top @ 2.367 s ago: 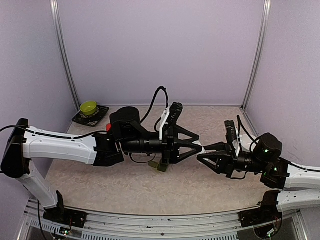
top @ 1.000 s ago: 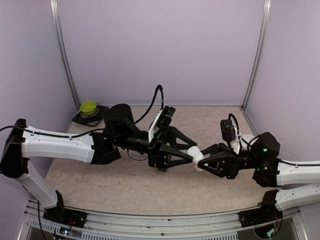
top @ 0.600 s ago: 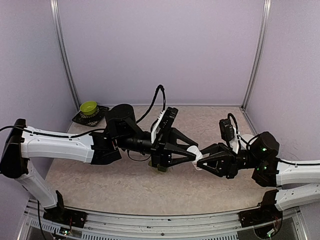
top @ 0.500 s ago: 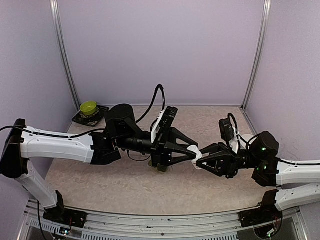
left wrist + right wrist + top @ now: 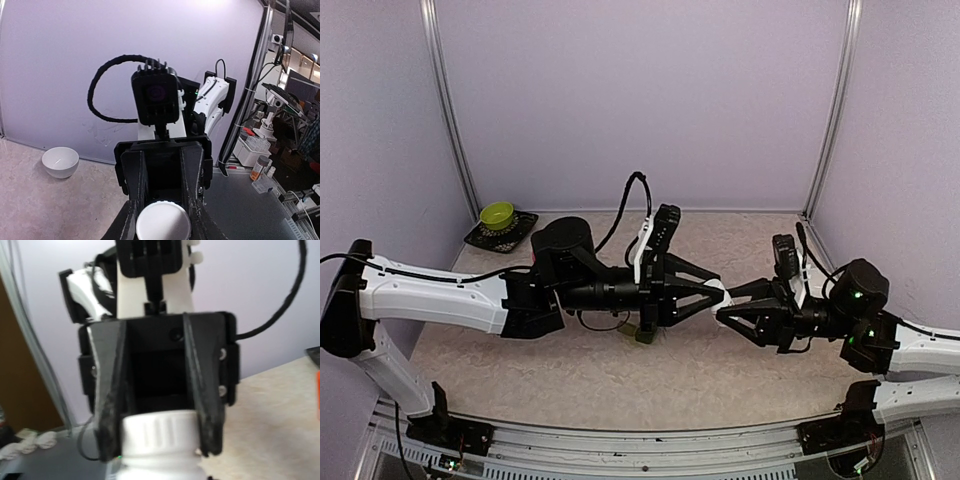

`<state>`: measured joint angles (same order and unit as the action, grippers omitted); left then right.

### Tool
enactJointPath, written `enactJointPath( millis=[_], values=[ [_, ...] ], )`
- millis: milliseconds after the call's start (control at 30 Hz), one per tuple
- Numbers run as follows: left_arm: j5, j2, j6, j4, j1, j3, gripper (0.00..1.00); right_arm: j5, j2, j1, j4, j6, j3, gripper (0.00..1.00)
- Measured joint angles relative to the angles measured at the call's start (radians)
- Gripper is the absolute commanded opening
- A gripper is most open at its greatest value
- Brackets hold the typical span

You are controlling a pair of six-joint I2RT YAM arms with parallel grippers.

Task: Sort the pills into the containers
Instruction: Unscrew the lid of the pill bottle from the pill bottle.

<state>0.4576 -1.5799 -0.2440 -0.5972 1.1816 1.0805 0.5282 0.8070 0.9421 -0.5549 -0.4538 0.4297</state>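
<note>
Where your two arms met tip to tip above the beige table (image 5: 570, 370), your right gripper (image 5: 723, 316) was clamped on a small white plastic bottle (image 5: 160, 445), and your left gripper (image 5: 718, 293) was closed on its ribbed cap. The dark green plastic strip of containers (image 5: 644, 333) lay on the table beneath the left gripper, mostly hidden. A lime-green round bowl (image 5: 497, 214) sat on a black tray (image 5: 520, 228) in the far left corner.

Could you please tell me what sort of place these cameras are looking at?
Probably a robotics lab test cell: lilac panel walls on aluminium posts enclose the tabletop, two robot arms stand at its edge, and cluttered benches show beyond.
</note>
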Motion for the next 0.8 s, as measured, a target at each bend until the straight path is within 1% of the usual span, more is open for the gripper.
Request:
enactJointPath(
  millis=[100,233,400,500,567,700,800],
  values=[
    [-0.051,-0.009,-0.039,-0.001,0.007,0.000,0.21,-0.047,-0.025,0.001,0.057,0.044,0.003,0.00],
    [-0.129,-0.032,-0.132,0.020,0.010,0.014,0.21,-0.126,-0.051,0.000,0.140,0.099,0.008,0.00],
    [-0.243,-0.064,-0.271,0.103,0.016,0.092,0.35,-0.248,-0.069,0.000,0.235,0.174,0.045,0.00],
    [-0.269,-0.077,-0.325,0.119,0.021,0.127,0.44,-0.283,-0.077,0.000,0.261,0.203,0.060,0.00],
    [-0.279,-0.082,-0.344,0.121,0.027,0.139,0.47,-0.288,-0.085,0.000,0.269,0.219,0.063,0.00],
    [-0.281,-0.082,-0.352,0.123,0.033,0.139,0.49,-0.286,-0.096,0.000,0.283,0.224,0.063,0.00],
    [-0.277,-0.082,-0.348,0.122,0.038,0.140,0.57,-0.281,-0.107,0.000,0.292,0.222,0.063,0.00]
  ],
)
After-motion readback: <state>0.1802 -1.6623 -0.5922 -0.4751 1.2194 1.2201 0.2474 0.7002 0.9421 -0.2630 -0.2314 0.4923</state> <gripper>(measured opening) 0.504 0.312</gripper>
